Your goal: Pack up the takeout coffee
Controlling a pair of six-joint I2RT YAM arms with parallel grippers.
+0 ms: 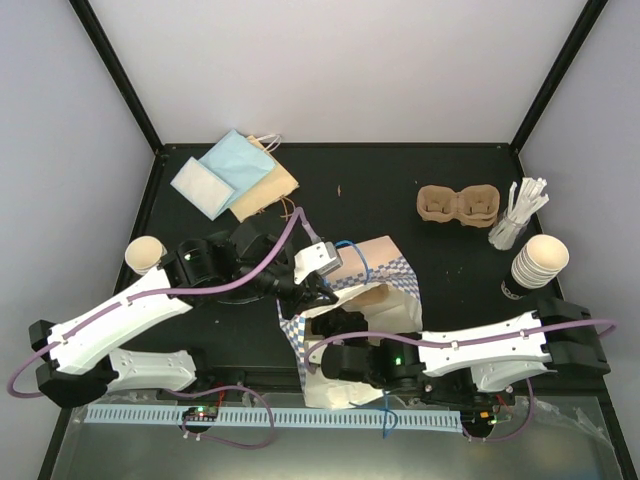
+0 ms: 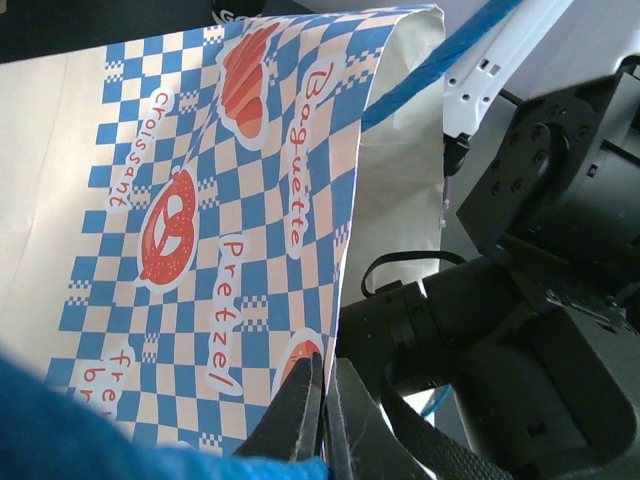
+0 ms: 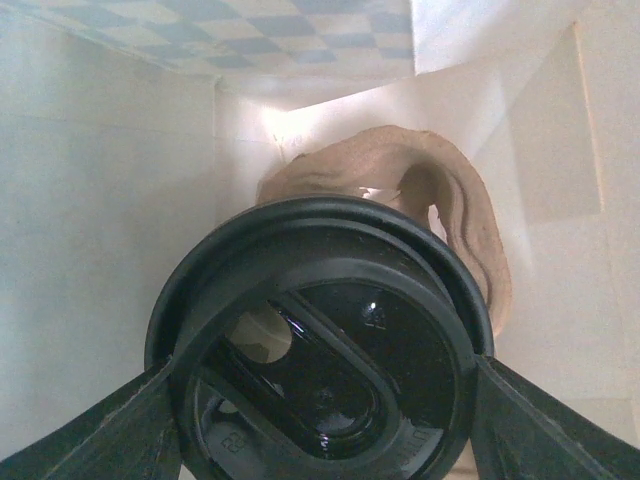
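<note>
Right wrist view: right gripper (image 3: 325, 425) clamps lid (image 3: 320, 330) inside bag (image 3: 100, 200), by tray (image 3: 455, 190); left gripper (image 2: 325, 400) pinches bag rim; cups (image 1: 540, 260) stand outside.

Blue-checked bag (image 2: 250, 200) with red lettering, black lid (image 3: 320, 340), brown tray (image 1: 458, 205), tan cups (image 1: 540, 260)

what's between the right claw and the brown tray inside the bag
A black lid, gripped by the right claw, sits before the tray; right wrist view shows it.
</note>
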